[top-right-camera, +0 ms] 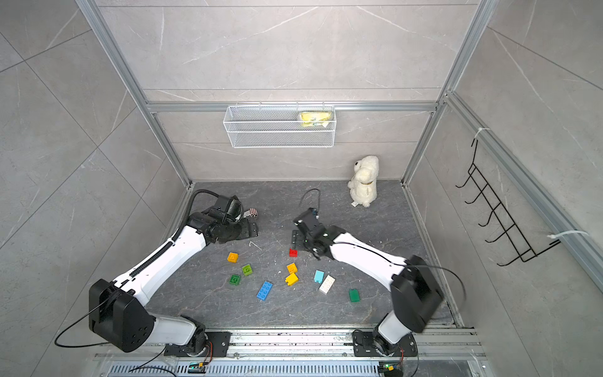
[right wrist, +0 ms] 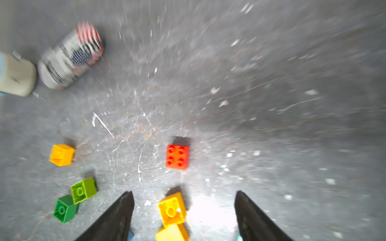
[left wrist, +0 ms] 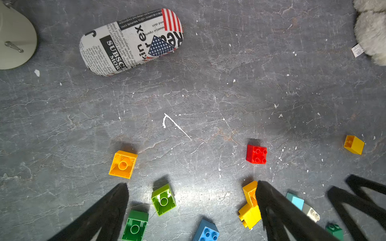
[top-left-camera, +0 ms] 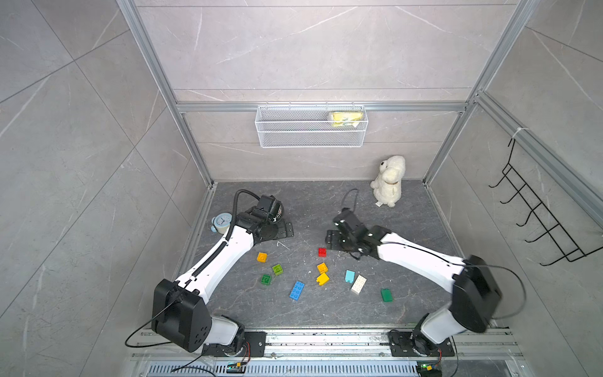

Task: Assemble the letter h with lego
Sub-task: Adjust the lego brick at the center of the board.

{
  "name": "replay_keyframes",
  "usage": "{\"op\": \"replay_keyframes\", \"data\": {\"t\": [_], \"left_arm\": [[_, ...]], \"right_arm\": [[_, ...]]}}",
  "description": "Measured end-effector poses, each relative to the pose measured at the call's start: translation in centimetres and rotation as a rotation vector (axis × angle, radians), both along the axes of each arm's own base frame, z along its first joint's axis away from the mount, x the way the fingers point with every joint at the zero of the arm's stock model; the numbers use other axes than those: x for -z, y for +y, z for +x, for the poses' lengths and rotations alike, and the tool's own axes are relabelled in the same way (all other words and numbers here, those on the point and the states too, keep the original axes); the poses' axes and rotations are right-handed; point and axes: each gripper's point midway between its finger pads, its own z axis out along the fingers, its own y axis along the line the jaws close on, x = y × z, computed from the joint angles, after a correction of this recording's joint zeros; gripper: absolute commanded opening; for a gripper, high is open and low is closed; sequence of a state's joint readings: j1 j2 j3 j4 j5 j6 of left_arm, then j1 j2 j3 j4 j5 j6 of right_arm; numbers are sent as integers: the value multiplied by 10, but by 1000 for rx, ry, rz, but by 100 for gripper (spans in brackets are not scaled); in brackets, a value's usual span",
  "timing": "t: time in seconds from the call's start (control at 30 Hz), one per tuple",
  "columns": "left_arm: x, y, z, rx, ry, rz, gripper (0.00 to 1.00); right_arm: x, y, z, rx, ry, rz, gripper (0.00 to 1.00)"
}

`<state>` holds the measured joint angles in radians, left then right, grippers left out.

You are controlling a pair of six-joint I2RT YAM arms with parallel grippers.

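"Closest in, the right gripper (right wrist: 183, 193) hangs with its black fingers spread, holding nothing. An orange brick (right wrist: 171, 209) lies untouched on the table (top-left-camera: 310, 209) beyond them."

"And the left gripper (left wrist: 191, 183)?"

"Wide open, empty too."

"Any h yet?"

"None. The lego bricks (top-left-camera: 297, 290) lie scattered singly mid-table between the arms, several hollow-side up, red and blue studs-up. I'd say all the building remains."

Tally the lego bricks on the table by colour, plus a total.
Red brick: 1
Yellow or orange bricks: 4, one seen only in the left wrist view
Lime brick: 1
Green bricks: 2
Blue brick: 1
Light blue brick: 1
White brick: 1
Total: 11
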<state>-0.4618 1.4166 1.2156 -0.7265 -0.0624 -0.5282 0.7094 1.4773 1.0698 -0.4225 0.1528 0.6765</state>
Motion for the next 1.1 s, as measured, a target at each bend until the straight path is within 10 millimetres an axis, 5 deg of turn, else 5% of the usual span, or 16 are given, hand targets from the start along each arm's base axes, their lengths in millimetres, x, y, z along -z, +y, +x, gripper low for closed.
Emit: {"op": "replay_keyframes", "data": {"t": [0.13,0.33,0.77,1.1], "left_arm": [[17,-23,-4,72,58,1,95],[49,-71,-28,213,157,29,94],[93,-132,-81,160,274,46,93],[128,-151,-67,-36,333,61,95]], "right_arm": [[16,-52,-26,38,-58,-31,76],[64,-82,-54,33,-55,-98,67],[42,-48,-44,-51,-124,58,67],[43,-48,-46,-53,-116,63,70]]}}
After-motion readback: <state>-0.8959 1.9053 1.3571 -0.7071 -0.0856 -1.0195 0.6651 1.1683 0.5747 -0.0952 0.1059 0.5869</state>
